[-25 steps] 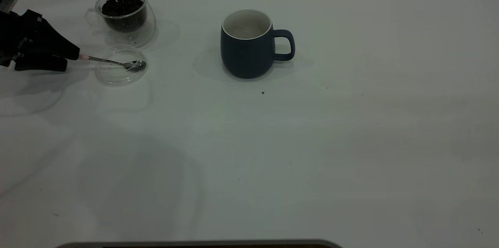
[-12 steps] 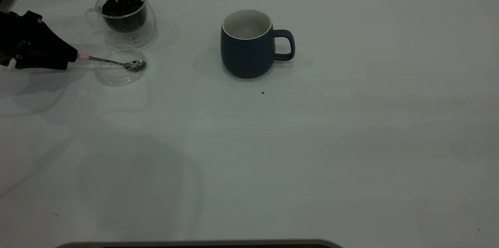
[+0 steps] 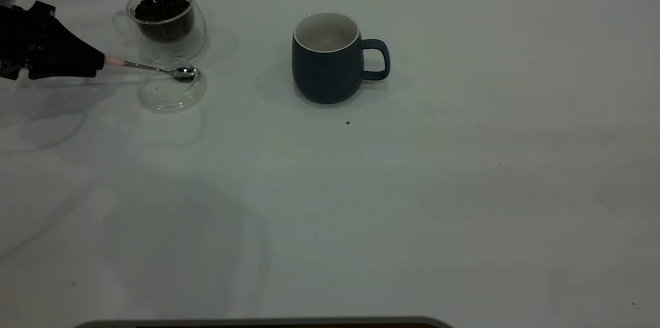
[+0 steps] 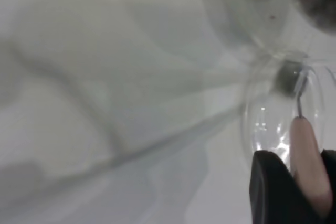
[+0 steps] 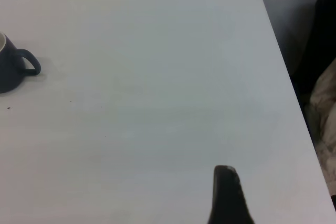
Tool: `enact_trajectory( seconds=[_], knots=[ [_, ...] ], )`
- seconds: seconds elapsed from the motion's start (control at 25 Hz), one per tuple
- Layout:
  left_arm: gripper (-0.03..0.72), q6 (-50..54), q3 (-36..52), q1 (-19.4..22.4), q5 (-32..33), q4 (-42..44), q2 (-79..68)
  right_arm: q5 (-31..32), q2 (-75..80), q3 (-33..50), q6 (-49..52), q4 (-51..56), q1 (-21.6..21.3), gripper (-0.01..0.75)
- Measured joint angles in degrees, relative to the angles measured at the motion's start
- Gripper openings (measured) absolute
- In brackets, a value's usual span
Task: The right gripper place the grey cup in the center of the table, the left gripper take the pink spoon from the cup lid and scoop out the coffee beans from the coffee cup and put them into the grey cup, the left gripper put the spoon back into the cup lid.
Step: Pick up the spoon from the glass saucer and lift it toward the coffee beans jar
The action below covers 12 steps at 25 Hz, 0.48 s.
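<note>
My left gripper (image 3: 95,64) is at the table's left edge, shut on the pale handle of the pink spoon (image 3: 154,67). The spoon's metal bowl hangs over the far rim of the clear cup lid (image 3: 171,95). In the left wrist view the handle (image 4: 307,150) sits between the black fingers (image 4: 273,187), over the lid (image 4: 262,129). The glass coffee cup (image 3: 166,26) with coffee beans (image 3: 161,5) stands just behind the lid. The grey cup (image 3: 325,67) stands upright mid-table, handle to the right, and looks empty. My right gripper (image 5: 227,195) shows only partly, over bare table far right of the grey cup (image 5: 10,69).
The white table (image 3: 412,189) carries a few dark specks, one just in front of the grey cup (image 3: 347,123). Its right edge and rounded far corner show in the right wrist view (image 5: 273,35), with dark objects beyond.
The left gripper has lifted the spoon and moved it toward the coffee cup. The spoon's bowl now sits at the lid's far rim. The lid has slid a little to the right.
</note>
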State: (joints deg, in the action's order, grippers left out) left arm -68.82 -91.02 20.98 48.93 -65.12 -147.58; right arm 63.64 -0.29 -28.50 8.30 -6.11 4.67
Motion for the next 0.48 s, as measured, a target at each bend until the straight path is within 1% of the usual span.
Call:
enact_trajectory(
  seconds=[0.2,0.48],
  knots=[
    [0.151,0.0,-0.18,0.0,3.56,-0.42,0.0,0.0,0.0,0.0,0.0,0.0,0.0,0.534],
    [0.138,0.0,-0.38,0.25,7.31,0.57,0.0,0.0,0.0,0.0,0.0,0.0,0.0,0.534]
  ],
)
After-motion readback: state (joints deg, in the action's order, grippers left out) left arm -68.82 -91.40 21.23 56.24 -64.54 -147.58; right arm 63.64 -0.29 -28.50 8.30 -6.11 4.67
